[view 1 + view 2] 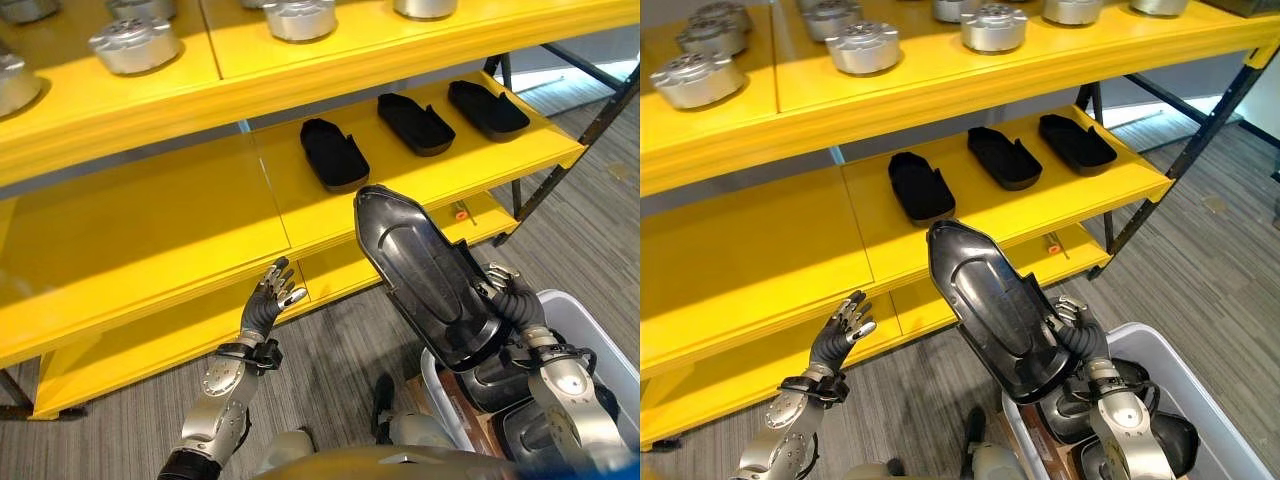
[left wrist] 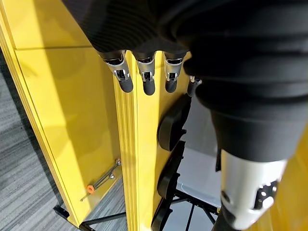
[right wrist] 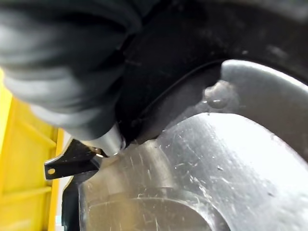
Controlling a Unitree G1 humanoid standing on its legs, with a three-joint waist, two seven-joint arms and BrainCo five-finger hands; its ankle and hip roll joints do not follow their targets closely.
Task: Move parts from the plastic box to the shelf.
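The right hand has its fingers curled round the right long edge of a long dark part, holding it above the plastic box. From the hand the part's long axis runs toward 11 o'clock, its far tip over the front edge of the yellow shelf. The free spot lies at about 10 o'clock, left of three black parts. The left hand, fingers straight and empty, waits near the shelf's front edge at 9 o'clock, farther from the part.
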